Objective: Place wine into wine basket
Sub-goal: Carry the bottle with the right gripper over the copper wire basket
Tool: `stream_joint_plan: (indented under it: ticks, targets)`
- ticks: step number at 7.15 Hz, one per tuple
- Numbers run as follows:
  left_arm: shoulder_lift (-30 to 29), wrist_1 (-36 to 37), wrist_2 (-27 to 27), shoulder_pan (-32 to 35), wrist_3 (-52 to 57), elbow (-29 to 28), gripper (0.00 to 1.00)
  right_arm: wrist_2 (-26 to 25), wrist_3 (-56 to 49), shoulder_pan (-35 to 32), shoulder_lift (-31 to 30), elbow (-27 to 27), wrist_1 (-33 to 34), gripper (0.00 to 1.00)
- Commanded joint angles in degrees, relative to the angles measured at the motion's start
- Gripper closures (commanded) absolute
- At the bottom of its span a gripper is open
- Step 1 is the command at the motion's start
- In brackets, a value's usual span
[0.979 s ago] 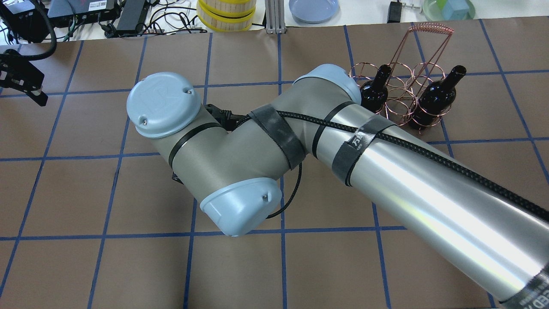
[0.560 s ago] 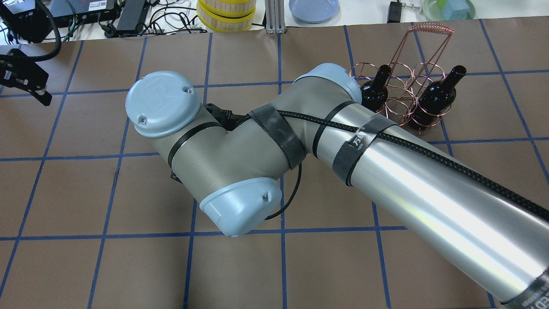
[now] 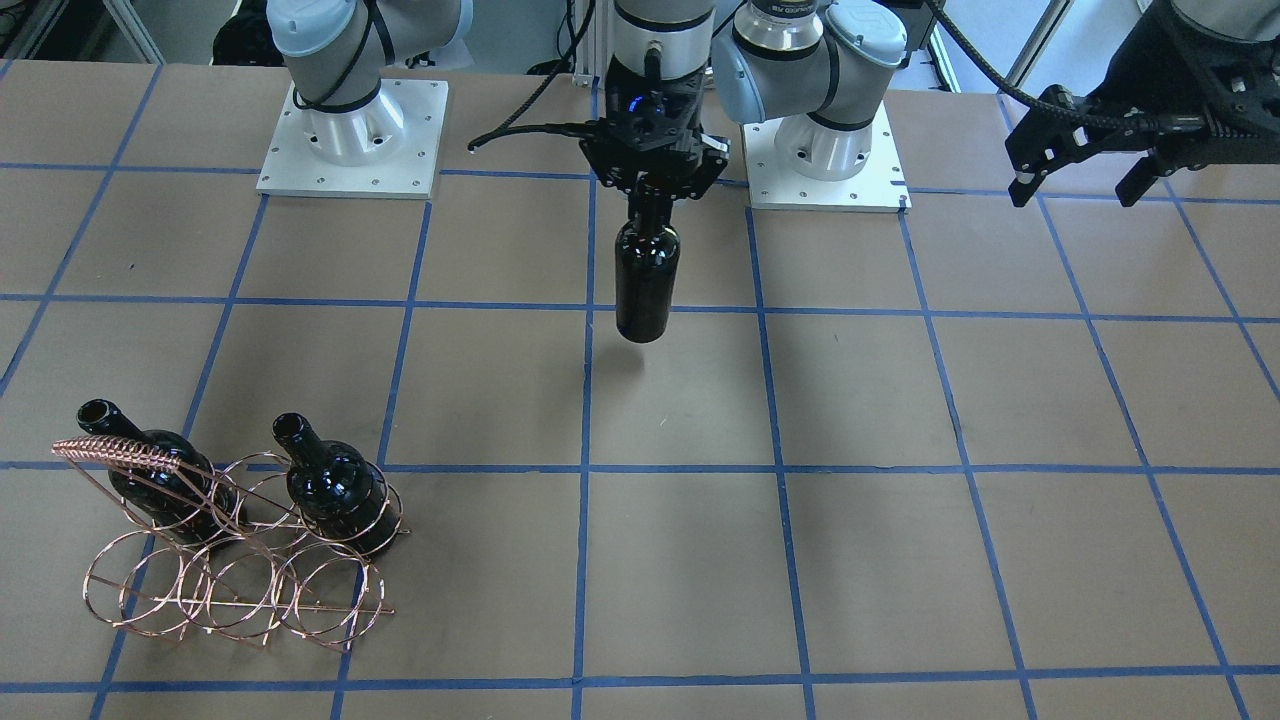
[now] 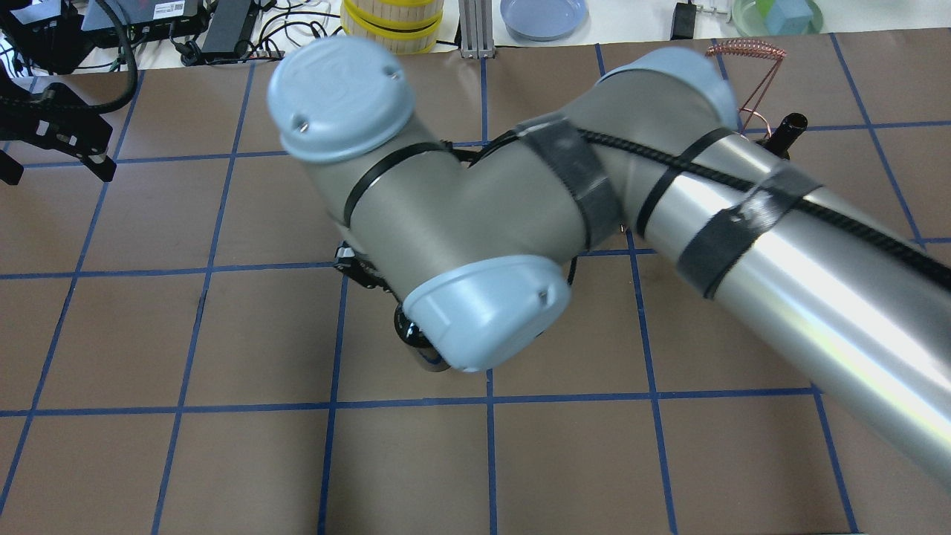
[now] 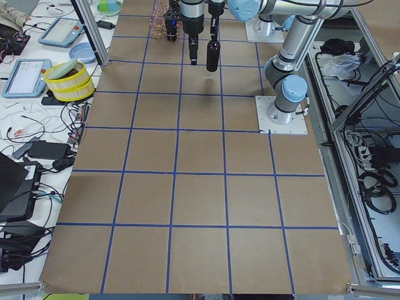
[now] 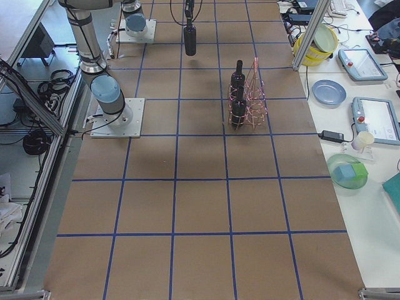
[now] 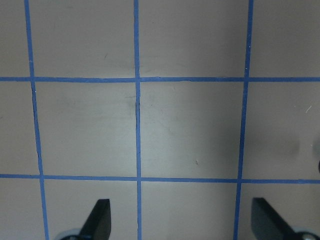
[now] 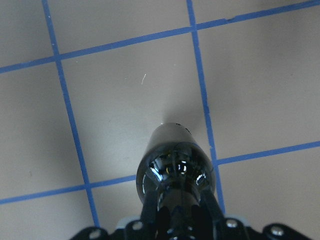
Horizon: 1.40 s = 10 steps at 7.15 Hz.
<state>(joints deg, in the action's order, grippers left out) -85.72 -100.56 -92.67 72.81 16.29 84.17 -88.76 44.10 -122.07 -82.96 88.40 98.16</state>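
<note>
Wine, glossy and seemingly near-black, hangs neck-clamped in right tool; left tool gapes empty.

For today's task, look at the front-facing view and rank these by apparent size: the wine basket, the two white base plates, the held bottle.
1. wine basket
2. white base plates, which look alike
3. held bottle

A brown table gridded with blue tape lines, a cluttered white bench alongside.
</note>
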Motion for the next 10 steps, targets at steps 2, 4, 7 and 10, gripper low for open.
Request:
stream_joint_plan:
  ticks: [2, 4, 7, 10]
  targets:
    - [0.03, -0.17, -0.05, 10.10, -13.23, 0.47, 0.00, 0.17, -11.94, 16.73, -5.63, -4.79, -12.15, 1.00]
    - [-0.76, 2.54, 0.12, 18.21, -23.72, 0.47, 0.00, 0.34, -17.81, 23.97, -5.98, -6.84, -14.31, 1.00]
    - [-1.82, 4.39, 0.30, 20.00, -24.03, 0.56, 0.00, -2.37, -18.52, 26.44, -6.51, -6.84, -14.05, 1.00]
    - [-2.87, 4.58, 0.04, 21.92, -23.94, 0.65, 0.00, -2.73, -29.46, 34.85, -6.78, -7.19, -15.98, 1.00]
